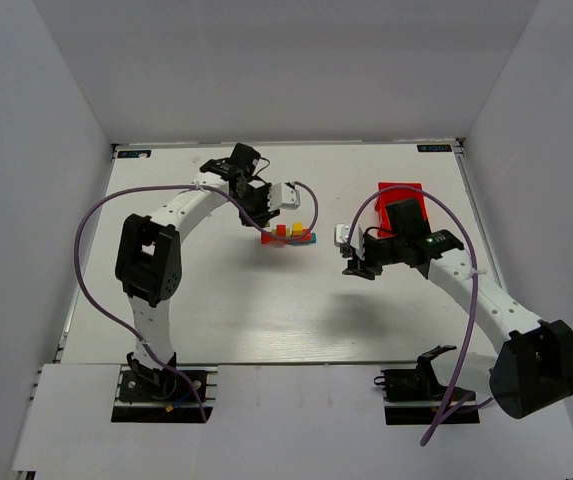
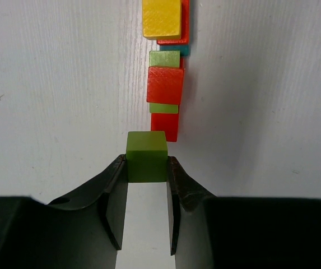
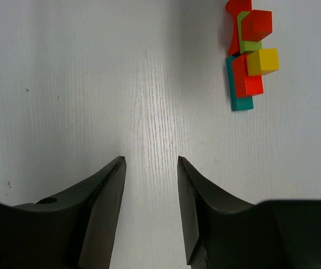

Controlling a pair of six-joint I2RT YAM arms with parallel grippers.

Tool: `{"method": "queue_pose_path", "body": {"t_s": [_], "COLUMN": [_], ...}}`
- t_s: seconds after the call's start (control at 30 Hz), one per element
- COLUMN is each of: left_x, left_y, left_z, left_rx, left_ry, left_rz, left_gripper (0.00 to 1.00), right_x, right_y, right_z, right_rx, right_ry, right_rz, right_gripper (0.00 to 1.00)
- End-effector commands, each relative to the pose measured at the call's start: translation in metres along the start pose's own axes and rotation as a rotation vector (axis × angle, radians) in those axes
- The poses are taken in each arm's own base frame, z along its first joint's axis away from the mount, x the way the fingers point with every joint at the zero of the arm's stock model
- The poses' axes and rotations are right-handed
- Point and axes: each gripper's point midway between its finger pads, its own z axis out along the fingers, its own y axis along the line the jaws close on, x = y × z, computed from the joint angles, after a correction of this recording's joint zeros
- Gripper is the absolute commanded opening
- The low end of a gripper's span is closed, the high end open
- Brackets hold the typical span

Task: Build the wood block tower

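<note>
**Operator:** Where's the tower?

**Spotter:** Your tower (image 1: 289, 236) stands on the bench (image 1: 266, 320) in its far half, roughly midway between the left and right edges. It is low. A teal bar (image 3: 240, 101) and a red bar (image 2: 164, 126) lie at the bottom. A lime-green piece (image 2: 164, 59) lies on the red bar, with a red cube (image 2: 164, 85) on top of it. A yellow cube (image 2: 161, 18) sits at the other end.

**Operator:** And my left side?

**Spotter:** Your left fingers (image 2: 117, 188) are pinching a green cube (image 2: 147, 157), one finger flat against each side. In the left wrist view the cube is just short of the red bar's end and in line with the row. I can't tell how high it is above the bench.

**Operator:** The right?

**Spotter:** Your right fingers (image 3: 107, 196) are spread with nothing between them, over bare bench. They are to the right of the tower and well apart from it. The red tray (image 1: 398, 190) lies toward the far right corner, partly under your right arm.
</note>
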Motion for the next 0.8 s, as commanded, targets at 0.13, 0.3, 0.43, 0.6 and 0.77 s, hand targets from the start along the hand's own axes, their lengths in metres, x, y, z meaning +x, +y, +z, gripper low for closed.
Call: {"method": "queue_pose_path", "body": {"t_s": [0.13, 0.3, 0.43, 0.6, 0.77], "left_x": [-0.007, -0.004, -0.002, 0.002, 0.004], "left_y": [-0.006, -0.005, -0.003, -0.003, -0.002], "left_z": [-0.005, 0.000, 0.002, 0.011, 0.011], "left_rx": [0.054, 0.063, 0.059, 0.075, 0.071], "left_ry": [-0.039, -0.034, -0.024, -0.015, -0.007], "left_rz": [0.018, 0.013, 0.004, -0.005, -0.005], "left_gripper": [0.00, 0.00, 0.00, 0.00, 0.00], "right_x": [-0.009, -0.008, -0.008, -0.008, -0.007], "right_y": [0.003, 0.005, 0.006, 0.007, 0.008], "right_z": [-0.001, -0.001, 0.000, -0.001, 0.000], "right_rx": [0.007, 0.011, 0.005, 0.007, 0.005], "right_ry": [-0.055, -0.059, -0.061, -0.062, -0.063], "right_rz": [-0.039, -0.047, -0.046, -0.051, -0.049], "right_gripper": [0.48, 0.48, 0.48, 0.48, 0.48]}}
